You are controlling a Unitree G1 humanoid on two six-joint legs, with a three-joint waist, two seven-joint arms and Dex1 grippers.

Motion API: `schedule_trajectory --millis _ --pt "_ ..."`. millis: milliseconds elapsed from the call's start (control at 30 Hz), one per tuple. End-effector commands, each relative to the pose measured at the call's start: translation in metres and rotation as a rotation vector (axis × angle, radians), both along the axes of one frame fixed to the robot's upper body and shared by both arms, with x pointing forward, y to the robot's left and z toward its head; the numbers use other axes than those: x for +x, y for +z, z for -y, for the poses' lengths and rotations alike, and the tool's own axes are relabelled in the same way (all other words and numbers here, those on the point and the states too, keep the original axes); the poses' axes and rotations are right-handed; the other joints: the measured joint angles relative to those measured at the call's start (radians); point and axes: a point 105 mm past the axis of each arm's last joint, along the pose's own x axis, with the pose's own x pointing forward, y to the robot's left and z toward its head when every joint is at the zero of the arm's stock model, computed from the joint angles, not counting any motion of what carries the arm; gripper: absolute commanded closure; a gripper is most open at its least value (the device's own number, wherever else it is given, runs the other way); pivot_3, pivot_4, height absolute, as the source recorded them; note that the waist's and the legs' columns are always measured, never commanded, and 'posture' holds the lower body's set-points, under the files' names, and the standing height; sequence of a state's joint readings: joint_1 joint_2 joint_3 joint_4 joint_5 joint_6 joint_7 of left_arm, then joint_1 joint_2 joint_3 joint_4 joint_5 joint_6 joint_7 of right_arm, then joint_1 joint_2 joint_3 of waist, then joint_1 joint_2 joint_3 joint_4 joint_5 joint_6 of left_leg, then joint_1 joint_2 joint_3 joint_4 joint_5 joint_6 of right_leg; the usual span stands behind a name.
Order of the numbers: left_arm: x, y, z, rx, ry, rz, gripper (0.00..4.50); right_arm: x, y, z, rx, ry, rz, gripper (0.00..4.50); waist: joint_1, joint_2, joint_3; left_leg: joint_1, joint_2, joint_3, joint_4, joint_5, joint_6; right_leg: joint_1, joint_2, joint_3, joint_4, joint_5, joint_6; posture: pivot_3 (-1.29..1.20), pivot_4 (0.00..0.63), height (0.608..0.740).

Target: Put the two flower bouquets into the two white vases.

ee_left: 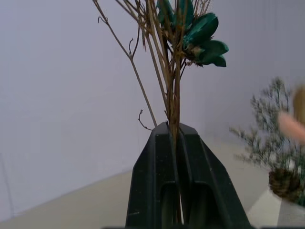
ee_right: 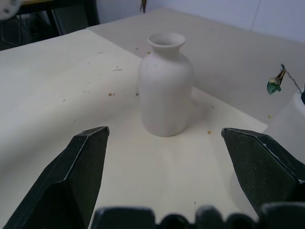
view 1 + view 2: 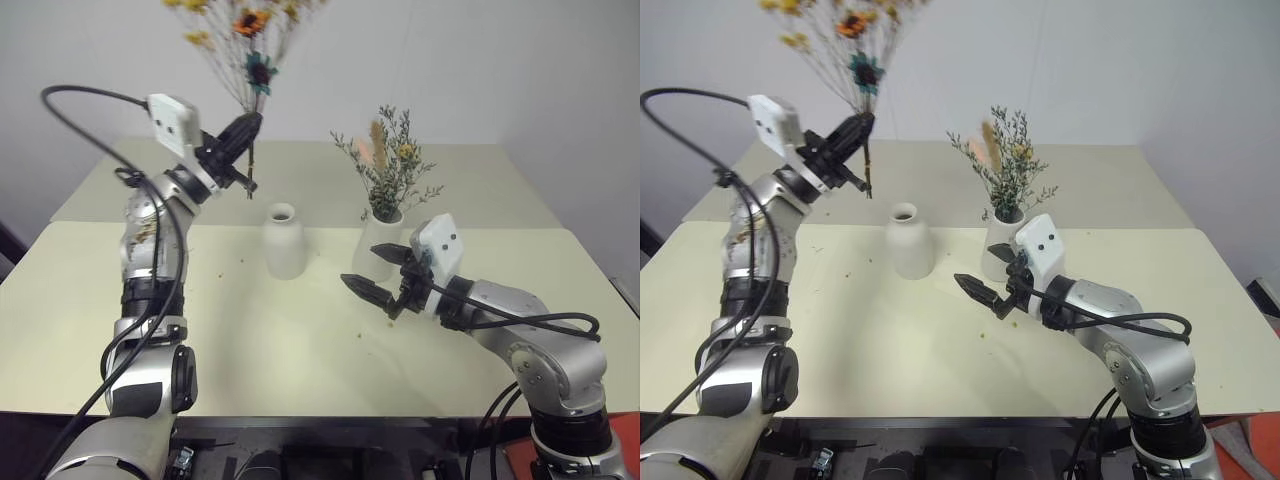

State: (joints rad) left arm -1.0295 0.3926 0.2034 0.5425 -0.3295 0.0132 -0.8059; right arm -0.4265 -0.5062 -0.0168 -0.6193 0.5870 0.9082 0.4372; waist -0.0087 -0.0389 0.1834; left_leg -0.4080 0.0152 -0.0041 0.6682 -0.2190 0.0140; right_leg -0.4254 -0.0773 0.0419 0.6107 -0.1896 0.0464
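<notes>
The left hand [image 3: 243, 128], clamped on the yellow-orange bouquet [image 3: 250, 45] stems, must lower them into the empty bottle vase [image 3: 283, 241] below it; the right hand [image 3: 385, 272] waits fully open.

My arms are jointed silver-grey metal segments with black bands at the joints, and loose black cables loop along each one. A white boxy camera housing sits on each wrist, and my left gripper [image 3: 243, 128] and right gripper [image 3: 378, 272] each carry two wedge-shaped matte black fingers [image 2: 78, 167].
</notes>
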Motion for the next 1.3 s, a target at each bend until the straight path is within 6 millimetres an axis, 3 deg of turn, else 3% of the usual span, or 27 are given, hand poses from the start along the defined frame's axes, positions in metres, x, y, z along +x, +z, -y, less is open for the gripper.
schedule_trajectory --millis 33,267,767,967,1300 --pt "0.001 0.017 0.018 0.03 -0.012 0.083 4.37 -0.006 0.007 0.012 -0.005 -0.057 0.031 0.0 0.001 0.0 0.0 -0.001 0.0 0.0 0.0 0.0 0.0 0.0 0.0 0.0 0.0 0.0 0.0 0.0 0.15 0.74" --pt "0.001 0.004 0.029 0.065 0.018 0.115 4.37 -0.013 0.007 0.024 -0.003 -0.096 0.006 0.0 -0.007 0.0 0.0 -0.002 0.0 0.0 0.0 0.0 0.0 -0.002 0.0 0.0 0.0 0.0 0.0 0.0 0.15 0.74" --pt "-0.034 -0.026 0.035 0.093 0.0 0.156 4.37 -0.014 0.017 0.049 -0.083 -0.071 -0.131 0.0 -0.004 0.0 0.0 0.0 0.001 0.0 0.0 0.0 0.0 0.0 0.0 0.001 0.0 0.001 0.0 0.0 0.15 0.74" --pt "-0.032 -0.024 0.041 0.069 -0.018 0.154 4.37 -0.009 0.023 0.051 -0.097 -0.075 -0.134 0.0 -0.004 0.0 0.0 0.001 0.001 0.0 0.001 0.0 0.0 0.001 0.0 0.001 0.001 -0.001 0.003 0.0 0.15 0.74" --pt "-0.015 -0.04 0.039 0.078 0.012 0.131 4.37 -0.01 0.024 0.054 -0.086 -0.111 -0.12 0.0 -0.003 0.0 0.0 0.0 0.001 0.0 0.001 0.0 0.0 0.0 0.0 0.001 0.0 0.0 0.001 0.0 0.15 0.74"
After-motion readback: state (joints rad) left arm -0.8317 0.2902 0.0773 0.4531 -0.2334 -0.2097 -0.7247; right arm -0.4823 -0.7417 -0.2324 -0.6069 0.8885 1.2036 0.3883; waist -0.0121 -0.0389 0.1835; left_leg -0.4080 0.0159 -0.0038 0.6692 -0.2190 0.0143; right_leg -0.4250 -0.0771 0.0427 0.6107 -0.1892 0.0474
